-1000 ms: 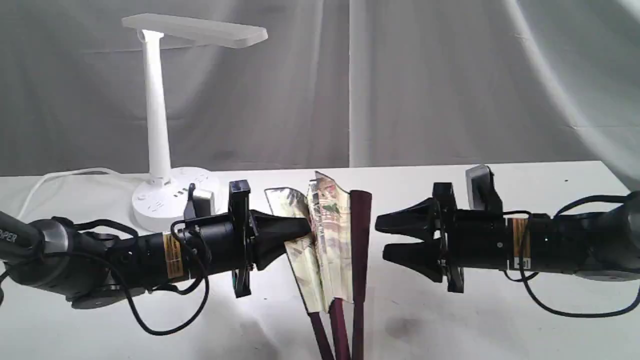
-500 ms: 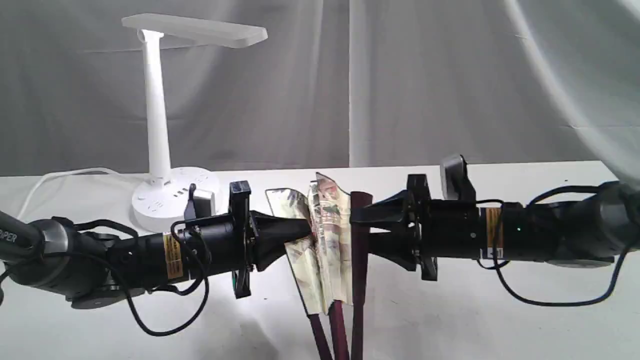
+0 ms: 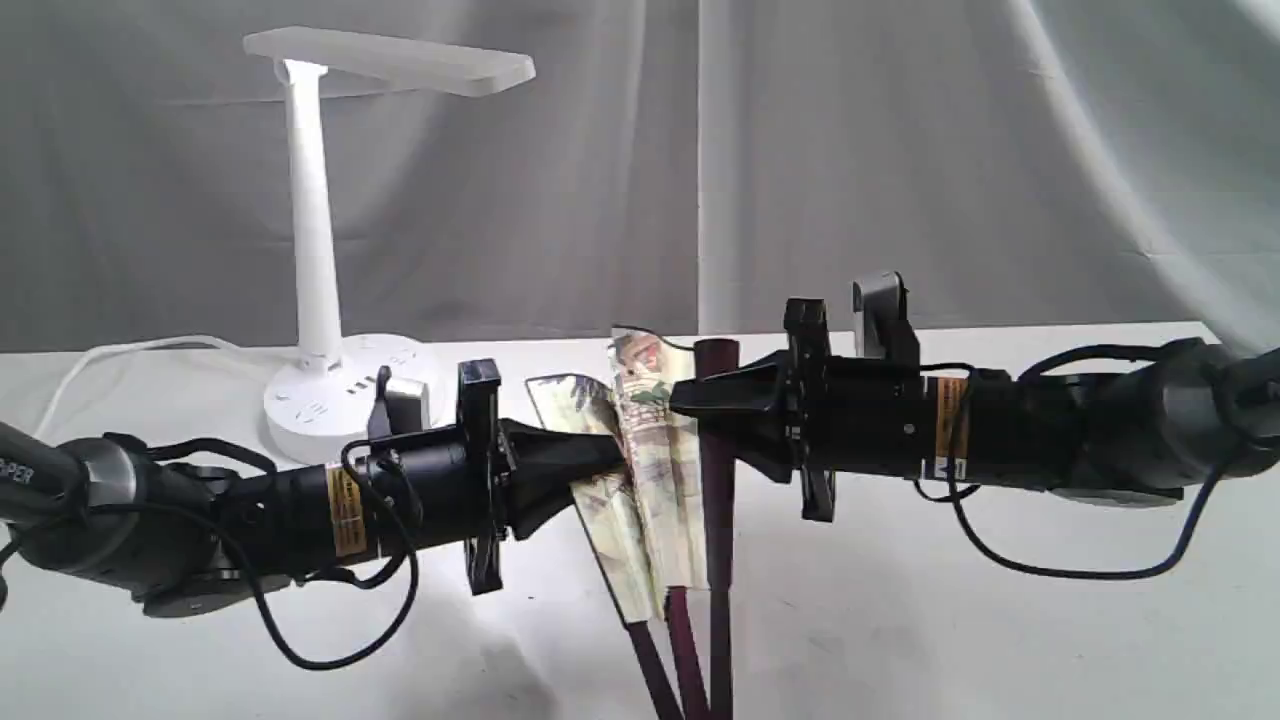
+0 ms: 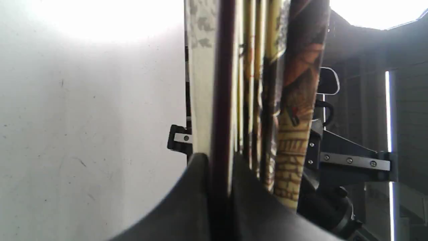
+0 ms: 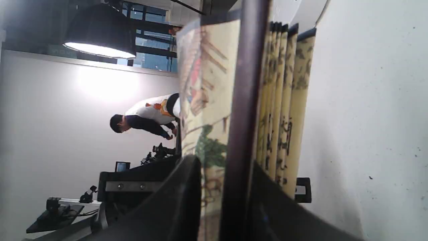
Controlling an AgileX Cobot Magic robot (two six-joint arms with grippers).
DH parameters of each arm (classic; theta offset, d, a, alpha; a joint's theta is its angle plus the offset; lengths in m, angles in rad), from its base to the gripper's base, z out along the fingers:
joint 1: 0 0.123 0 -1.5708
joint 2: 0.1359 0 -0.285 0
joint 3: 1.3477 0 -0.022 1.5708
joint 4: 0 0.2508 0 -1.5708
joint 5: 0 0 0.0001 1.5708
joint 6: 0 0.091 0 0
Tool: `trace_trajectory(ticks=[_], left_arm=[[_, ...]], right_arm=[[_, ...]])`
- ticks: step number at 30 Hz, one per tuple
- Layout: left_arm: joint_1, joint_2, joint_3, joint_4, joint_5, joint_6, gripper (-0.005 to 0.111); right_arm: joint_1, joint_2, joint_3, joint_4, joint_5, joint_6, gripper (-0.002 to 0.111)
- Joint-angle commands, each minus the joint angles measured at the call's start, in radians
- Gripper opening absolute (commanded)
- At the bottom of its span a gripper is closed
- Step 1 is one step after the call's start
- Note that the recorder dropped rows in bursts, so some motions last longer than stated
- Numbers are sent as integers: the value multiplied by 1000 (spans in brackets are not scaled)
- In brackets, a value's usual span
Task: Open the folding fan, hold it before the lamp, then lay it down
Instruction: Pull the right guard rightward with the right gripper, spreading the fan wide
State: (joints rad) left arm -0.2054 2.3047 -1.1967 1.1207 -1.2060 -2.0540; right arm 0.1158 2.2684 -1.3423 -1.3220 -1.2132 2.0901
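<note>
The folding fan (image 3: 655, 480) stands upright over the middle of the table, partly spread, its maroon ribs meeting low at the frame's edge. My left gripper (image 3: 612, 462) is shut on the fan's left outer rib; in the left wrist view that dark rib (image 4: 219, 100) runs between the fingers of the left gripper (image 4: 219, 164). My right gripper (image 3: 692, 403) is shut on the right maroon rib (image 3: 716, 430), and in the right wrist view the right gripper (image 5: 227, 174) holds that rib (image 5: 245, 100) with a fold of leaf. The white lamp (image 3: 312, 230) stands at the back left.
The lamp's round base (image 3: 345, 400) and white cord (image 3: 100, 355) lie just behind my left arm. A grey curtain (image 3: 900, 150) closes off the back of the white table (image 3: 1000, 620). Both arms reach in level from the sides.
My right gripper has moved left and slightly upward to the fan's right rib and closed on it. That rib has risen a little. The left gripper has not moved.
</note>
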Motion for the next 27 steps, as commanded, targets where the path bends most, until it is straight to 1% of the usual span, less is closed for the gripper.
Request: trace_trajectory(ticks=[1,3,4,9,16,27], left_arm=[[-3,-15,-1,-3,-15,-6,0],[-3,-15,-1,-4,-15,-6,0],[-3,-15,-1,-7,-15,-6,0],[-3,-15,-1,-25,-15,-10,0],[-3,-15,-1,-70,-15,-12,0],[-3,-15,-1,-116,-15,-12,0]], right_arm=[[5,-8,-4,47,-8,-4,14],[14,-8,-2,61,-8,-4,3],[16,-8,9,92,-8,-4,0],[37,-8,88,271,-8,-4,0],[34,-8,92,246,-8,-4,0],[32,-8,92,294,-8,-17,0]])
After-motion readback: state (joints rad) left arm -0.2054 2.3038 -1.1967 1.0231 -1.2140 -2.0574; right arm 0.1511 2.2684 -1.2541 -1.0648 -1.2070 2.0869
